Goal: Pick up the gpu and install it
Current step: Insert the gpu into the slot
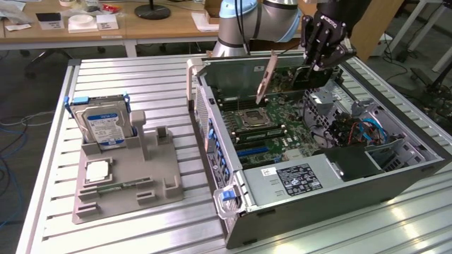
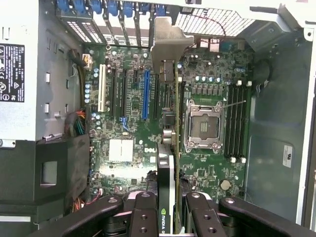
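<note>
While the jaws clamp the gpu [image 2: 165,197] (edge-on from the wrist), the exterior view shows it seemingly unseated.

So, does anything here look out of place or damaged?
Nothing looks damaged. Only the gpu is unseated: the gripper holds it in its jaws above the motherboard, its silver bracket slanted in the exterior view.

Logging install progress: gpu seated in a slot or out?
Out. The fingers hold the gpu above the motherboard, clear of the slots.

light: bright, even | glare: table [image 1: 416,217] slats, exterior view's right | shadow: soft, inside case [image 1: 353,190]
</note>
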Controlling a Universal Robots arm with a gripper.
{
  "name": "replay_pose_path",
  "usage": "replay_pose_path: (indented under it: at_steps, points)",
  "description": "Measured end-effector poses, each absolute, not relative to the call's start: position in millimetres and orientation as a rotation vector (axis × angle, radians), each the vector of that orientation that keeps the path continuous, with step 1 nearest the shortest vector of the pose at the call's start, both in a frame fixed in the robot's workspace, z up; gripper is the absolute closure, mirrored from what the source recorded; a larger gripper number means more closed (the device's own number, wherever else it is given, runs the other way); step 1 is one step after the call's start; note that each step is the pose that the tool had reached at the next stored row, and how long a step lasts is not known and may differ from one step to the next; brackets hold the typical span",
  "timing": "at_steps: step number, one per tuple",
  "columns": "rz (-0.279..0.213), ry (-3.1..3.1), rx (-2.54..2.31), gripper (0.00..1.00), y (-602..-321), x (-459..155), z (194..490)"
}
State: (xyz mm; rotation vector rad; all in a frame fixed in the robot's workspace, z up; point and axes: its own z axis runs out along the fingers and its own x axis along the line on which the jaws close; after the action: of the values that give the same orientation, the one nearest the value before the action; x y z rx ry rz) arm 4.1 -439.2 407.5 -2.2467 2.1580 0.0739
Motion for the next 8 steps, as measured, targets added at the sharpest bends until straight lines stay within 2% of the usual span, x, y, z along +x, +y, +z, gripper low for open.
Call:
replay_pose_path:
  at_steps: [8]
  points:
    - [0.028,2.173,-2.263,0.73,-439.2,3.7,400.0]
